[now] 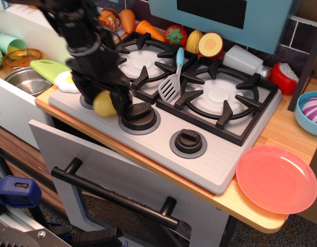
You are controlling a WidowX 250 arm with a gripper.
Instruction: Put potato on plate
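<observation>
So the toy stove (199, 103) takes up most of the bench (282, 131), and the job looks maybe a third done from what I can see. The pink plate (276, 178) sits bare at the front right corner of the bench, hanging a little over the edge, nothing on it yet. The tool (108, 100) is blurry, but it looks clamped on the potato (104, 103), holding it over the front left of the stove, just beside the leftmost big knob (140, 114). Can't tell for sure whether the potato is fully off the surface. What's left, I'd guess: carry it across past the knobs to the far right and let go over the plate, well apart from where it is now.

Writing or brands: nothing I can read anywhere, too small or not there.
</observation>
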